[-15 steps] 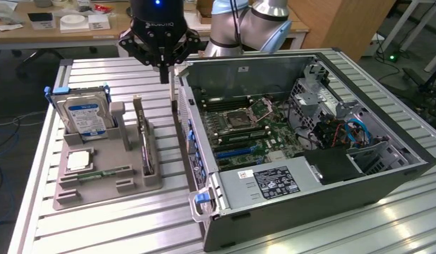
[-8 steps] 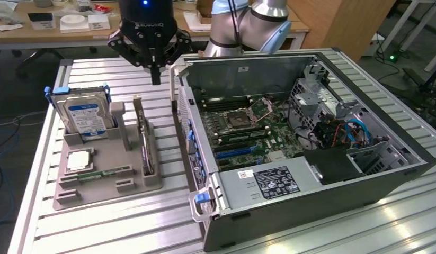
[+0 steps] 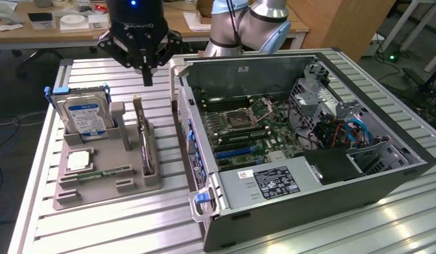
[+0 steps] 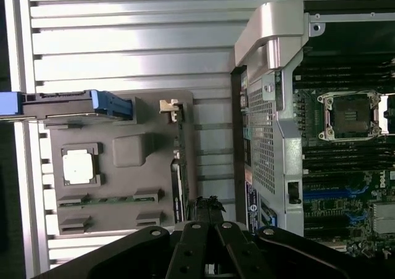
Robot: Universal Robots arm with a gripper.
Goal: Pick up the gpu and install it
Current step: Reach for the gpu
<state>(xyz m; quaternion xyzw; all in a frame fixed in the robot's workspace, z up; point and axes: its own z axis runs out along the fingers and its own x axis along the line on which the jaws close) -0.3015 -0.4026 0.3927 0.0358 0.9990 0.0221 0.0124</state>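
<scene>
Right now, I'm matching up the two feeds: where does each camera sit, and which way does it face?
Exterior view: off the arm, raised, looking obliquely down at the table; the arm and shut tool show.
Wrist view: on the wrist, looking straight down past the tool.
Both share the gpu standing in the gray holder, the hard drive and the open computer case.

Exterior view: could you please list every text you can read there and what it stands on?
"ROBOTIQ", upright, on the gripper body.
Hard drive label: print too blurred to read.
Power supply label: too small to read.
White sticker on the computer case wall: too small to read.
</scene>
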